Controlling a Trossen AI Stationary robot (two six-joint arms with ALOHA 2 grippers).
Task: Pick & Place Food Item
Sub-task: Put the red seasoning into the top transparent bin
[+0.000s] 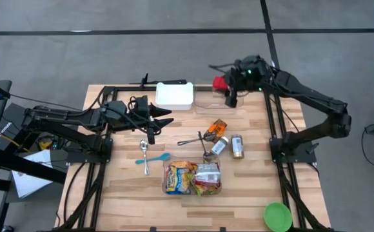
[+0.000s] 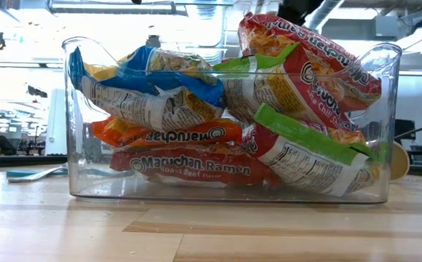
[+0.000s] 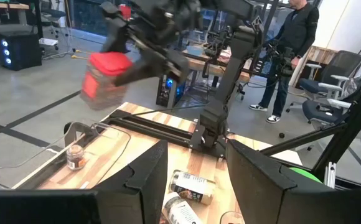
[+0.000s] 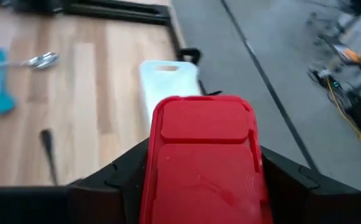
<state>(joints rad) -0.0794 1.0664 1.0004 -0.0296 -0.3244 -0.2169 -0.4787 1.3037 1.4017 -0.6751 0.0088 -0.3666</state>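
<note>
Red and rigid, the lidded container (image 4: 202, 158) appears light but smooth; right gripper (image 1: 231, 92), beside the white tub (image 1: 175, 94), clamps its flat sides.

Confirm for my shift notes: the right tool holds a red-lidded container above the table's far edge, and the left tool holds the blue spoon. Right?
Not quite. The left tool holds nothing, as the left wrist view shows; the blue spoon lies on the table. The right tool does hold the red-lidded container.
</note>
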